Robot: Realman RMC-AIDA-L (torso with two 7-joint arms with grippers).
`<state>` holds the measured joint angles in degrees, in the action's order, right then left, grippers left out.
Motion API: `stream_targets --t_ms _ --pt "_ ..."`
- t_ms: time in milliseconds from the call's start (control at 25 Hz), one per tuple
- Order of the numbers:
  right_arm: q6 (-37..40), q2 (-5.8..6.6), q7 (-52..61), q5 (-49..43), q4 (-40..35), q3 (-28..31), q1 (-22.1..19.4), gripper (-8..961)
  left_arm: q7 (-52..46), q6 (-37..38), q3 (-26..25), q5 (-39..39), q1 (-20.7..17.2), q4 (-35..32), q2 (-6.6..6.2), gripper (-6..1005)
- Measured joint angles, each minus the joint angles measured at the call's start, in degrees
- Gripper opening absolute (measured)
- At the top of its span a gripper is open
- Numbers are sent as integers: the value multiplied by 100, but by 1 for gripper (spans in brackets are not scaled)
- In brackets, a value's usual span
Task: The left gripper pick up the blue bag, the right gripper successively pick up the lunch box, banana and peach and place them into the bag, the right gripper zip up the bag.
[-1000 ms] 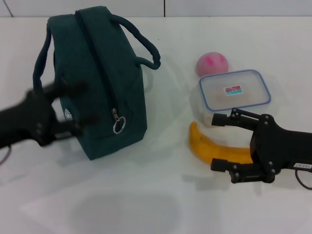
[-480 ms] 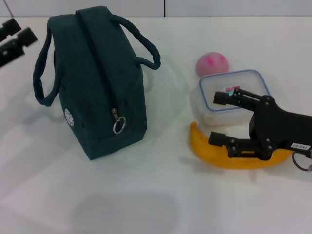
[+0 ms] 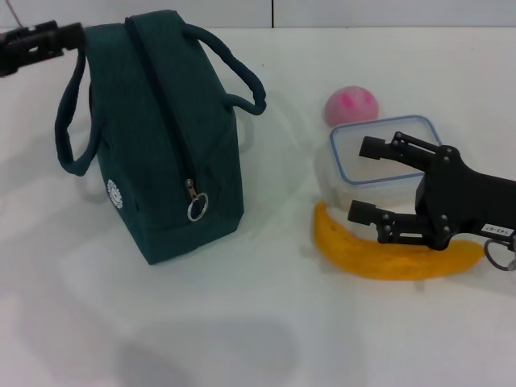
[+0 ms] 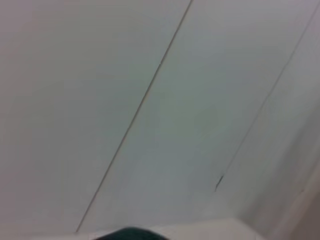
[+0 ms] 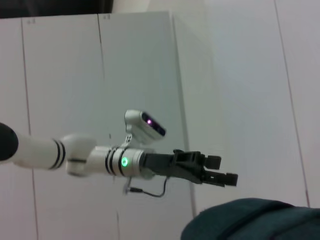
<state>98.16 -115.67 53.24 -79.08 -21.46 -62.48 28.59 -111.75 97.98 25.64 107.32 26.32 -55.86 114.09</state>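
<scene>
Your left gripper [image 3: 68, 36] has swung up to the desk's far left corner beside the zipped dark teal fabric bag's [image 3: 161, 137] handle, jaw state unclear, while the right gripper [image 3: 367, 181], jaws released, now spans the clear blue-rimmed lunch box [image 3: 355, 149] near the right edge, with open desk in front.

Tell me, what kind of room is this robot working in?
Probably a lab or test room set up like a packing station: a plain white table, pale panelled walls, and props laid out, a bag, lunch box, banana and peach.
</scene>
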Motion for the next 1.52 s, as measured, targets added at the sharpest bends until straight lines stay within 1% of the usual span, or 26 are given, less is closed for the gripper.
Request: stream_targets --t_ms 80,200,280,360,440,520,600,640,1000,1200,1320,1520 --pt "-6 12 -62 36 -4 8 -58 875 -742 -6 36 460 175 -490 -4 861" --pt "-24 17 -203 64 -5 15 -129 875 -1874 11 296 1080 380 -1182 -63 860" --pt "-36 18 -290 112 15 18 -182 875 -2622 15 695 1399 460 -1675 -117 860" --pt "-31 18 -363 164 44 19 -209 874 -3203 19 1073 1725 485 -2074 -135 860" --pt "-7 17 -449 214 104 19 -233 874 -3627 21 1345 2088 486 -2396 -127 860" --pt "5 14 -530 260 183 18 -244 874 -3949 24 1524 2472 485 -2672 -67 860" --pt "9 13 -591 295 261 17 -248 874 -4037 36 1612 2581 491 -2759 9 860" --pt "10 12 -610 305 296 16 -250 874 -4043 42 1653 2585 495 -2760 26 860" --pt "-10 11 -696 350 363 16 -250 873 -4300 35 2074 2651 545 -2684 105 859" --pt "7 17 -699 350 345 16 -243 873 -4329 5 2164 2728 575 -2602 155 859" --pt "14 23 -703 350 335 16 -248 873 -4355 -50 2235 2979 607 -2532 203 859" --pt "11 27 -774 350 353 16 -249 872 -4408 -207 2198 3114 662 -2224 268 859"
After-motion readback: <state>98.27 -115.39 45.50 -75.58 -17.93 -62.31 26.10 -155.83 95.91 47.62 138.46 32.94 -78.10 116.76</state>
